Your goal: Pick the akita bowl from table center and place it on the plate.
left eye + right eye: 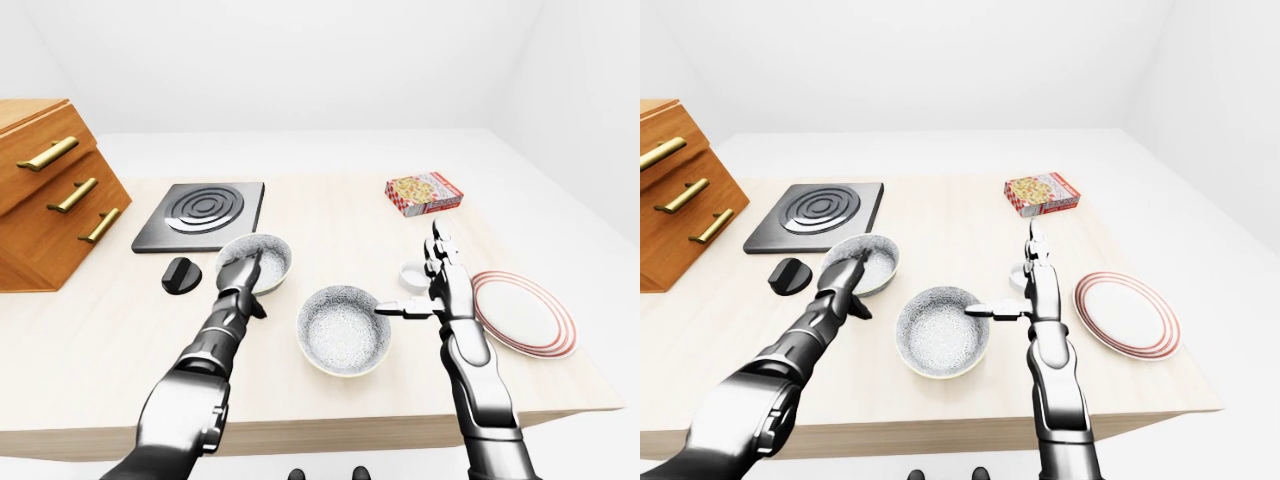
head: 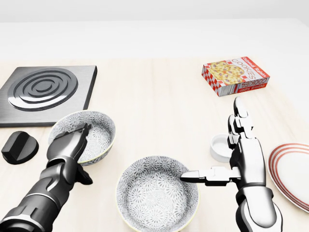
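Note:
Two look-alike grey patterned bowls stand on the table. One bowl (image 2: 157,193) is near the bottom middle of the head view, the other bowl (image 2: 91,133) up and to its left. My right hand (image 2: 219,159) is open just right of the lower bowl, fingers pointing up and thumb stretched left to the bowl's rim. My left hand (image 2: 72,145) lies open over the near rim of the left bowl, fingertips inside it. The red-ringed white plate (image 2: 292,174) sits bare at the right edge, right of my right hand.
A small white cup (image 2: 219,147) stands partly behind my right hand. A cookie box (image 2: 235,76) lies at the upper right, a black burner plate (image 2: 46,89) at the upper left, a black knob (image 2: 19,146) below it. A wooden drawer cabinet (image 1: 50,190) occupies the table's left end.

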Robot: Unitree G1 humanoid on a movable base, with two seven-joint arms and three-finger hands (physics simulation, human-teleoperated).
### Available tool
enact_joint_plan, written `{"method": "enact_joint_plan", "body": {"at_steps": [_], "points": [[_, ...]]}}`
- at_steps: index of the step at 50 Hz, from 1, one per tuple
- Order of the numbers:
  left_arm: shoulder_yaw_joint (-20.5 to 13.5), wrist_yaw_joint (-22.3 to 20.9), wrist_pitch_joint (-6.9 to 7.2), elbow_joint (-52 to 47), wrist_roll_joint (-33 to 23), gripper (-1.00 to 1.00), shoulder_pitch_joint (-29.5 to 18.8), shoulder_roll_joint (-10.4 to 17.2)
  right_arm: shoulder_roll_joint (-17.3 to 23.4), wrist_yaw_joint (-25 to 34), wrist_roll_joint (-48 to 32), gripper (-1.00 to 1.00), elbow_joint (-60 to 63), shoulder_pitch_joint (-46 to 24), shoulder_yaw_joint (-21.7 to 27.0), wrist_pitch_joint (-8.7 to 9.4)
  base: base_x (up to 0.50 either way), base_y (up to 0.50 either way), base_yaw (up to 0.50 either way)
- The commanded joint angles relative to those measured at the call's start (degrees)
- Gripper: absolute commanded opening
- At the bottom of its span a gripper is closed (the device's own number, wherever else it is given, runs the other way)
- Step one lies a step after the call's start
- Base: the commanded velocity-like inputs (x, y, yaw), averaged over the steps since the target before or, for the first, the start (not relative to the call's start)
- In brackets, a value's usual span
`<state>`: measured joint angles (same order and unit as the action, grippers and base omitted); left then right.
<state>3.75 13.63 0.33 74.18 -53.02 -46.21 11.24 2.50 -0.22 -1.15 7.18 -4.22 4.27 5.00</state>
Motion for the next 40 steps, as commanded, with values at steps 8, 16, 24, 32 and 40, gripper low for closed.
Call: {"method": "enact_joint_plan", "body": {"at_steps": [8, 16, 24, 32, 40], "points": [[0.09, -0.52, -0.11, 3.17, -4.67, -0.90, -0.06, -1.15, 0.06, 0.48, -0.02, 1.00, -0.03, 0.72, 0.07, 0.00, 0.00, 0.00, 0.00], [-0.27, -0.12, -0.21, 3.45, -5.10, -1.00, 0.30, -1.20, 0.22, 1.07, 0.24, 1.00, 0.87, 1.55, 0.46, 0.00, 0.00, 0.00, 0.00], [-0.45, 0.13, -0.56, 3.45, -5.30, -1.00, 0.29, -0.91, 0.08, 1.33, 0.09, 1.00, 0.93, 1.90, 0.51, 0.00, 0.00, 0.00, 0.00], [-0.55, 0.48, -0.95, 3.38, -5.29, -1.00, 0.27, -0.79, -0.41, 0.20, -0.71, 1.00, -1.48, -0.62, -0.43, 0.00, 0.00, 0.00, 0.00], [-0.56, 0.65, -1.21, 3.36, -5.32, -1.00, 0.33, -0.62, -0.18, 0.21, -0.48, 1.00, -1.33, -0.18, -0.53, 0.00, 0.00, 0.00, 0.00]]}}
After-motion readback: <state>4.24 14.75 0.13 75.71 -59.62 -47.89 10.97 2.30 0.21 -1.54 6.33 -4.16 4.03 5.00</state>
